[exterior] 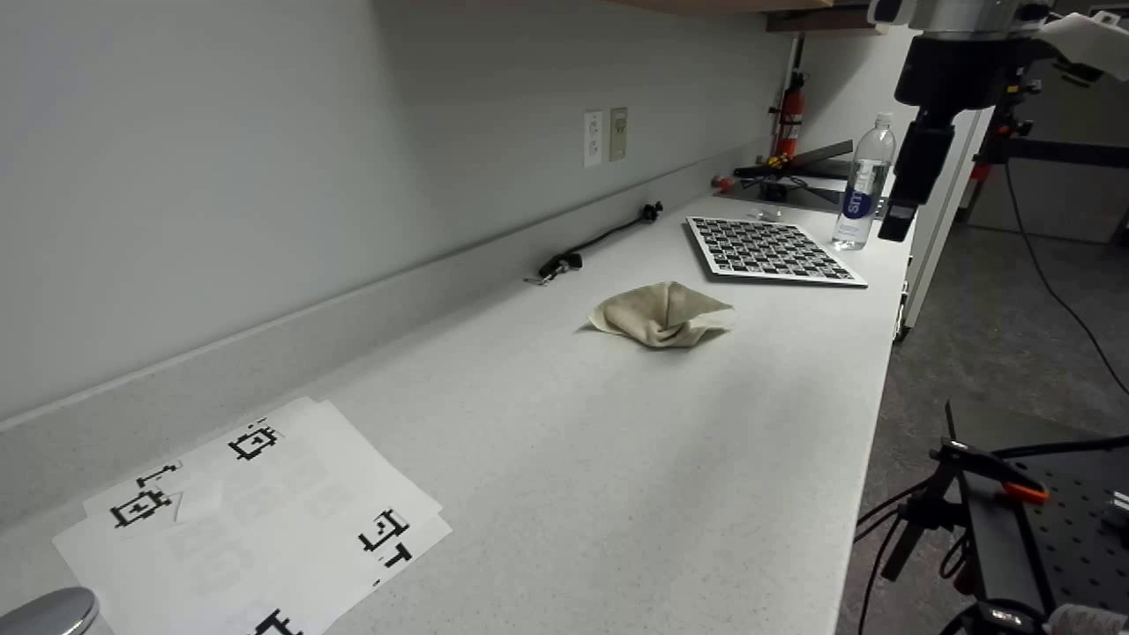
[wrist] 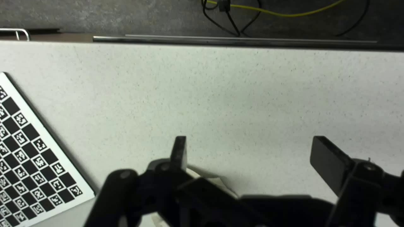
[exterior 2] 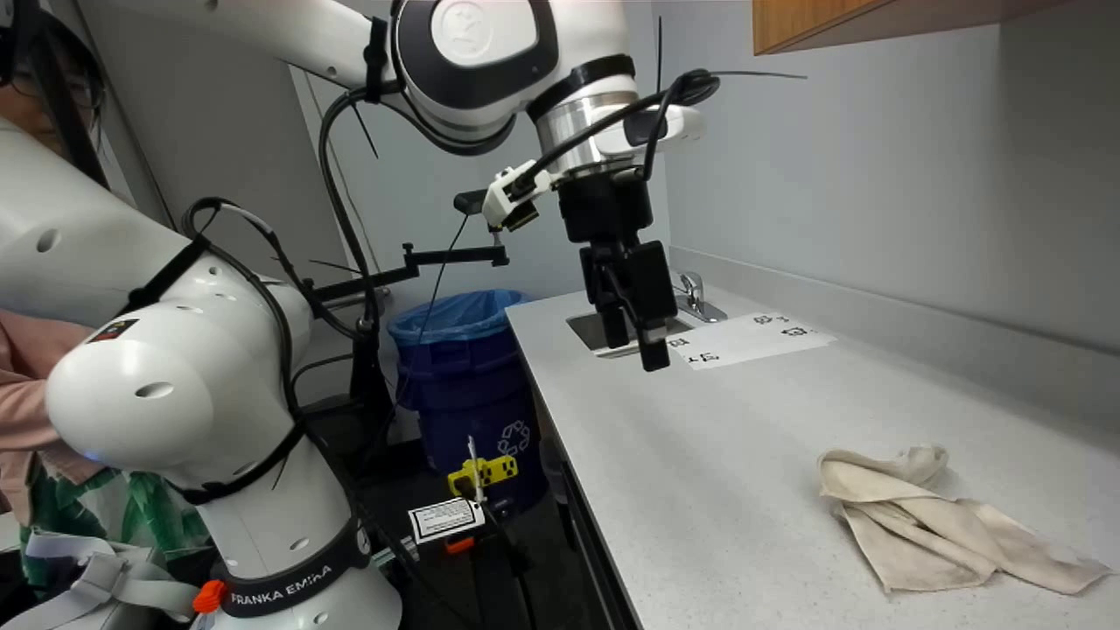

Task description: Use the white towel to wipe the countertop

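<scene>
In an exterior view, from left: printed marker sheets (exterior: 273,538) lie flat on the speckled countertop (exterior: 635,494). Off-white towel (exterior: 648,313) lies crumpled on it, near a checkered marker board (exterior: 776,250). Plastic bottle (exterior: 866,190) stands beside the board. Rightward, Robotiq gripper (exterior: 897,220) hangs raised; fingers (wrist: 328,160) wide apart, holding nothing.

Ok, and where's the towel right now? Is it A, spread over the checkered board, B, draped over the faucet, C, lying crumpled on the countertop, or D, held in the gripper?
C: in both exterior views the towel lies in loose folds on the countertop, while the open gripper hangs apart from it.
</scene>
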Available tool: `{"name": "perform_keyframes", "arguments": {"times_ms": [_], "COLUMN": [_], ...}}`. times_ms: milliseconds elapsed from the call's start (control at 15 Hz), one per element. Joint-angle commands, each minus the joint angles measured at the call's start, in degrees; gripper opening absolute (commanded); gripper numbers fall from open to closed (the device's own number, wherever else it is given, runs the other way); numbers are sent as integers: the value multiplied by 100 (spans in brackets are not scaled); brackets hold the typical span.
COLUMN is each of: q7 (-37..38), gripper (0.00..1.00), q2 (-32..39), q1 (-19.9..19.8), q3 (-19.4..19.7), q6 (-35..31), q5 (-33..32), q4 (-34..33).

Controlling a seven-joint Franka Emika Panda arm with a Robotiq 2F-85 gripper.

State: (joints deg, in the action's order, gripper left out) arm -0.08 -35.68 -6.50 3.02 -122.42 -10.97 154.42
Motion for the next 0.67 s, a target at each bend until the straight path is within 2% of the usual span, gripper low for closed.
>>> {"name": "perform_keyframes", "arguments": {"times_ms": [0, 267, 333, 600], "q7": [297, 689, 418, 554], "gripper": [100, 100, 100, 100], "q2": [518, 1075, 747, 1018], "q1": [-68, -131, -23, -27], "q3": [-150, -306, -182, -230], "q6": [-893, -1554, -1304, -1475], "q5": [-170, -168, -4, -9], "q4": [-70, -214, -47, -139]}}
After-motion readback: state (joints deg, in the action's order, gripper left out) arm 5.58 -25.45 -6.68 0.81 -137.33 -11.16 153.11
